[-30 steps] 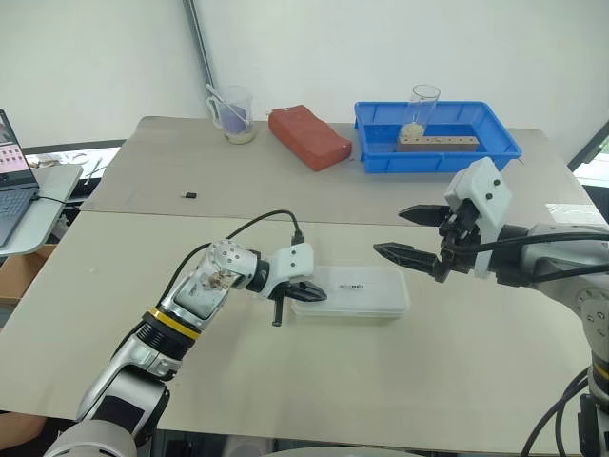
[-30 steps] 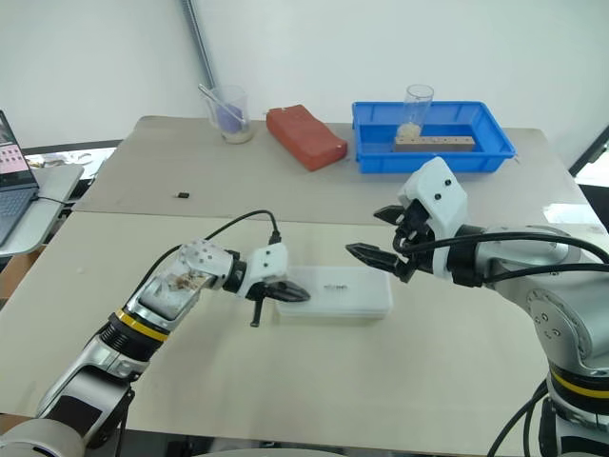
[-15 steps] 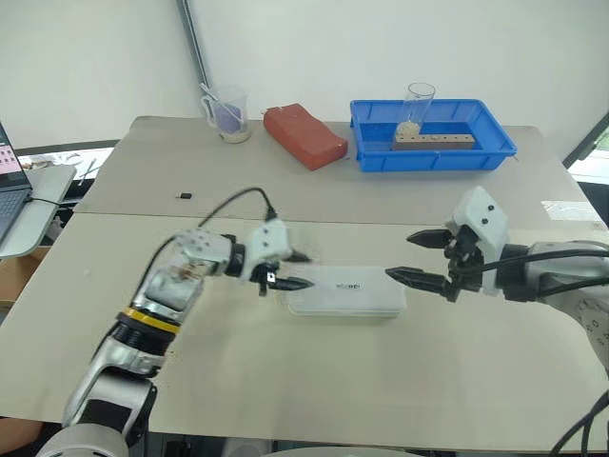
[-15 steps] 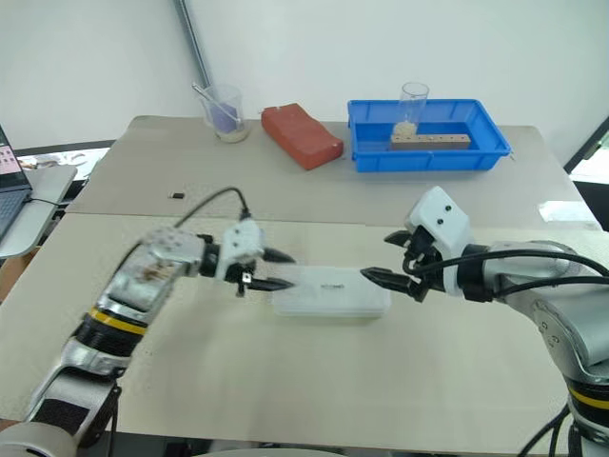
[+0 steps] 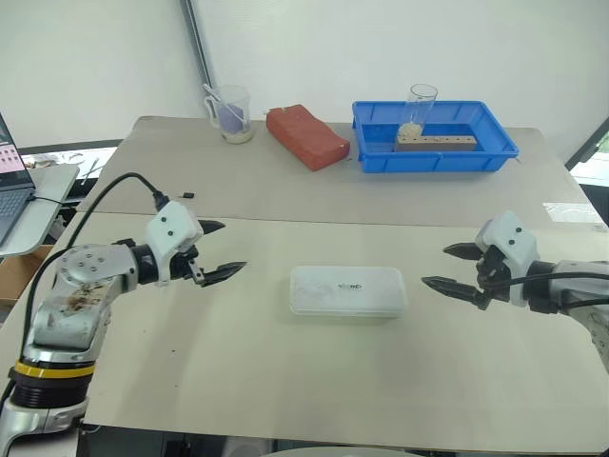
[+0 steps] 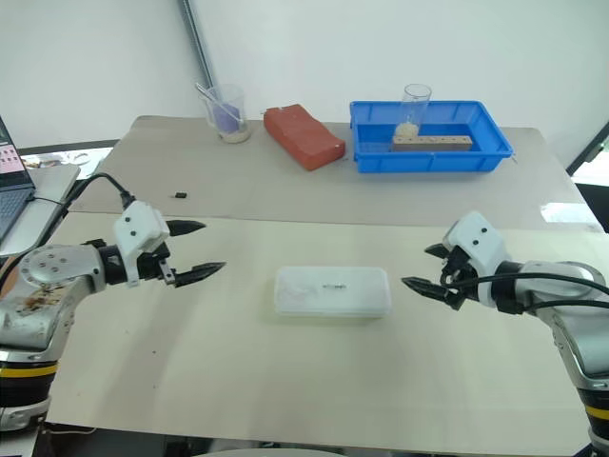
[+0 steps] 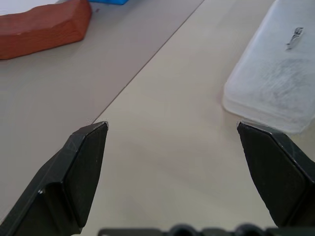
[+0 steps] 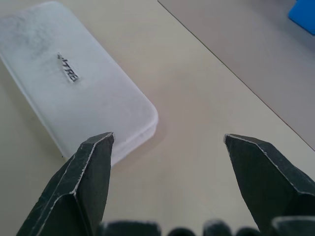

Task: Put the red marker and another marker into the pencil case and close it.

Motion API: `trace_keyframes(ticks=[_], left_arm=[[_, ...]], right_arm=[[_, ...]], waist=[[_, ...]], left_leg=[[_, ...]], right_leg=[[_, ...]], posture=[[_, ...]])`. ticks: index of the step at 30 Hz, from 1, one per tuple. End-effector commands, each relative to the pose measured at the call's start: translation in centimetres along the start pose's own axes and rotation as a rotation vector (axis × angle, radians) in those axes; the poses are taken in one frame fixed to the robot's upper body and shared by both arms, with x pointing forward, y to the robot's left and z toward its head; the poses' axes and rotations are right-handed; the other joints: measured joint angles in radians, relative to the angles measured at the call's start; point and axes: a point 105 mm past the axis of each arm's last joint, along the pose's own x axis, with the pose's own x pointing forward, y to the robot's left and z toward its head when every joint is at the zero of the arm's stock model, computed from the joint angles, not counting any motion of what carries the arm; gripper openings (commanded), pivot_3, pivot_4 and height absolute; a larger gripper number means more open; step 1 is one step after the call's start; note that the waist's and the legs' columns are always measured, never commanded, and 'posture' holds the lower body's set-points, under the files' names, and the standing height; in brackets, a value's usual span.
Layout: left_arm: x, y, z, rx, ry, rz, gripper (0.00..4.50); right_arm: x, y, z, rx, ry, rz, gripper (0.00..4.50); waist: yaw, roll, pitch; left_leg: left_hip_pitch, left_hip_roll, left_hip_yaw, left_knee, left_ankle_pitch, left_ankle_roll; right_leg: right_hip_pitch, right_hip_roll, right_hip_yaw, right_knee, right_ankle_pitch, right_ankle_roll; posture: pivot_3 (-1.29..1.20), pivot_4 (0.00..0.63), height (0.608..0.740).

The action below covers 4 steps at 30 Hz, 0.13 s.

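The pencil case (image 5: 347,290) lies flat with its lid shut (lettering facing up) in the middle of the beige table (image 5: 285,381). The left gripper (image 5: 221,249) hovers well to its left, fingers spread, empty. The right gripper (image 5: 445,268) hovers just to its right, also spread and empty.
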Motion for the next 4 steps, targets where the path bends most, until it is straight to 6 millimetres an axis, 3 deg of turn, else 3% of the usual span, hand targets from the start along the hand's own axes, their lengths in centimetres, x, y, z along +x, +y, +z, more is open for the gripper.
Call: trace_keyframes(ticks=[1, 4], left_arm=[[-0.3, 0.56, 1.29, 0.045, -0.034, 0.047, 4.45], [0.11, 0.43, 1.88, 0.033, -0.056, 0.031, 4.45]], right_arm=[[-0.02, -0.57, 1.07, -0.041, -0.047, -0.028, 3.94], [0.42, -0.88, 1.27, -0.028, -0.065, -0.042, 3.94]], waist=[[0.001, -0.001, 0.0], [-0.001, -0.001, 0.0]], left_leg=[[0.0, 0.0, 0.0, 0.0, 0.0, 0.0], [0.0, 0.0, 0.0, 0.0, 0.0, 0.0]], right_leg=[[0.0, 0.0, 0.0, 0.0, 0.0, 0.0], [0.0, 0.0, 0.0, 0.0, 0.0, 0.0]], posture=[[0.0, 0.15, 0.74], [0.0, 0.15, 0.74]])
